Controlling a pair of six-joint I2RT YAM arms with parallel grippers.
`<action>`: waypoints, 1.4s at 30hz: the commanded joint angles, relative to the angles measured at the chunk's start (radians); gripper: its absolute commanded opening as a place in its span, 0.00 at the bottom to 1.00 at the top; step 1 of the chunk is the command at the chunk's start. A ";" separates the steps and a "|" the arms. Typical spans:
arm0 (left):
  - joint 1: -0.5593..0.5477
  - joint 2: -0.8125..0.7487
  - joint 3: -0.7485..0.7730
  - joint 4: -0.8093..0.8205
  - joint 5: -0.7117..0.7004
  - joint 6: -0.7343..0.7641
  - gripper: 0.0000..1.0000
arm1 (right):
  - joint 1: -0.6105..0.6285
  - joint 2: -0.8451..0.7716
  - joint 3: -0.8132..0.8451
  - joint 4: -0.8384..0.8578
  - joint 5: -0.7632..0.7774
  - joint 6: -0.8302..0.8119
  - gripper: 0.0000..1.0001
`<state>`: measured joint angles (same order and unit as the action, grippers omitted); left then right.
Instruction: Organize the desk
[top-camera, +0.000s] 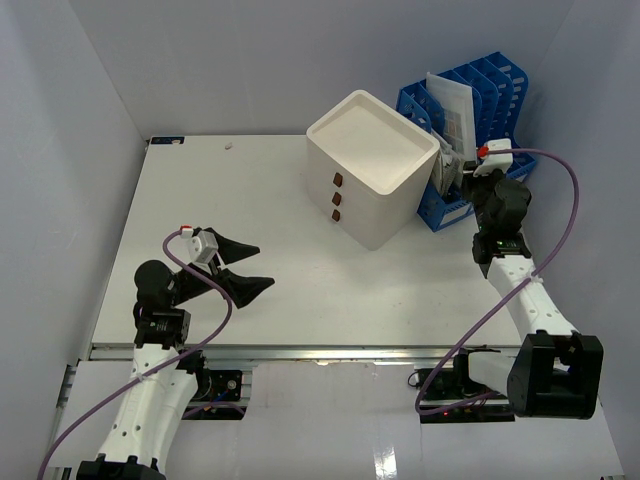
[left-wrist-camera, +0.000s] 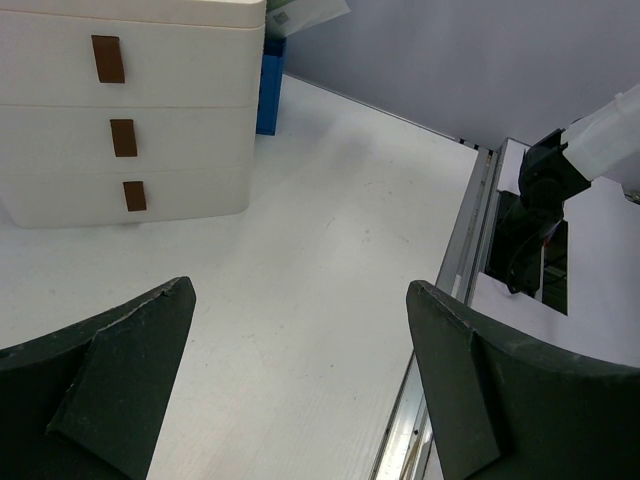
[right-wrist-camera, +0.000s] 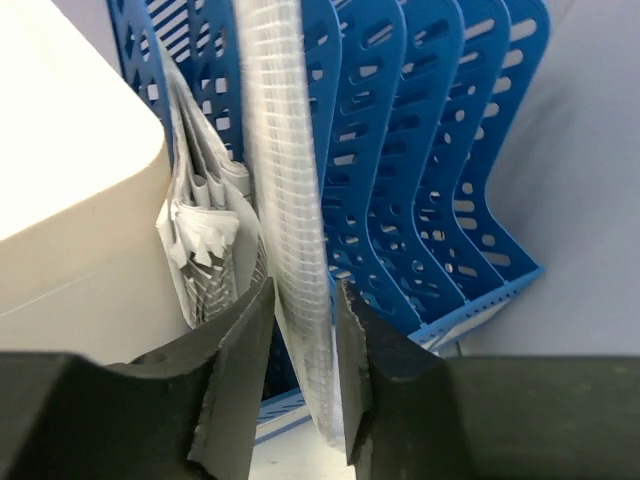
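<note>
The desk (top-camera: 300, 290) is a wide white tabletop with a metal rail (top-camera: 300, 351) along its front edge. My left gripper (top-camera: 262, 266) hovers over its near-left part, open and empty; the left wrist view shows bare desk (left-wrist-camera: 330, 250) between its wide-spread fingers. My right gripper (top-camera: 458, 166) is at the blue file rack (top-camera: 490, 90) at the back right. In the right wrist view its fingers (right-wrist-camera: 240, 350) close narrowly on the edge of a white mesh folder (right-wrist-camera: 285, 180), which stands upright in a slot of the rack (right-wrist-camera: 420, 150).
A white three-drawer box (top-camera: 372, 180) stands just left of the rack, close to the right gripper. Folded grey-white papers (right-wrist-camera: 205, 230) fill the slot beside the box. A small pale scrap (top-camera: 230, 146) lies at the back edge. Grey walls enclose the desk.
</note>
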<state>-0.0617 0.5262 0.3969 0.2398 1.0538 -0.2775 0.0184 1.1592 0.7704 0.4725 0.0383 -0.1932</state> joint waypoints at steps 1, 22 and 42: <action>-0.006 -0.002 0.005 -0.002 -0.003 0.012 0.98 | -0.034 0.026 -0.002 0.083 -0.146 -0.023 0.23; -0.006 0.011 0.004 -0.008 -0.002 0.017 0.98 | -0.112 0.064 -0.213 0.759 -0.430 0.126 0.08; -0.006 0.037 0.005 -0.022 -0.009 0.021 0.98 | -0.150 0.283 -0.194 1.253 -0.446 0.260 0.08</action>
<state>-0.0631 0.5567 0.3969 0.2306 1.0534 -0.2722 -0.1306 1.4192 0.5277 1.2594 -0.4145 0.0211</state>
